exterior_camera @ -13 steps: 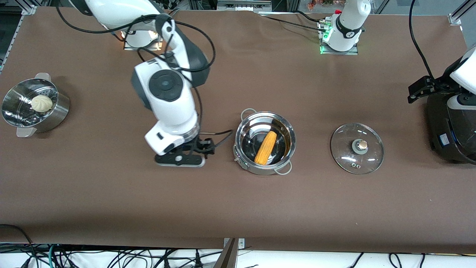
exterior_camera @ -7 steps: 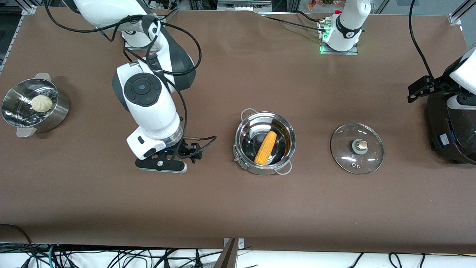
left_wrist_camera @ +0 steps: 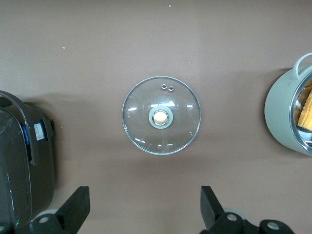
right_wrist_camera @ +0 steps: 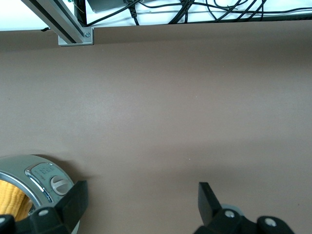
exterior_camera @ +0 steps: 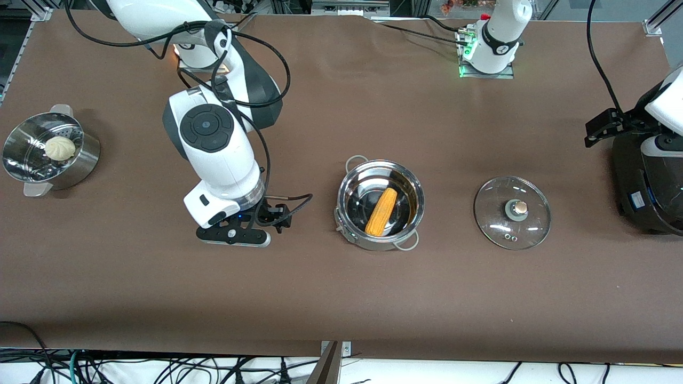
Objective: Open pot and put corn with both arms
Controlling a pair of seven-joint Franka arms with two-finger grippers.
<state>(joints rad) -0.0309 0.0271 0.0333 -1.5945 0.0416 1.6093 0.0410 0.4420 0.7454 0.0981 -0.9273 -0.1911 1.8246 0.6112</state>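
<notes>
Right wrist view shows the right gripper (right_wrist_camera: 141,207) spread wide and empty over bare table (exterior_camera: 341,298), beside the pot (exterior_camera: 380,205) toward the right arm's end. No writing is legible. The corn (exterior_camera: 382,212) lies inside the uncovered pot. The left gripper (left_wrist_camera: 145,210), also wide open and empty, waits above the glass lid (left_wrist_camera: 161,115), which rests flat between the pot and the black rice cooker (exterior_camera: 648,184).
</notes>
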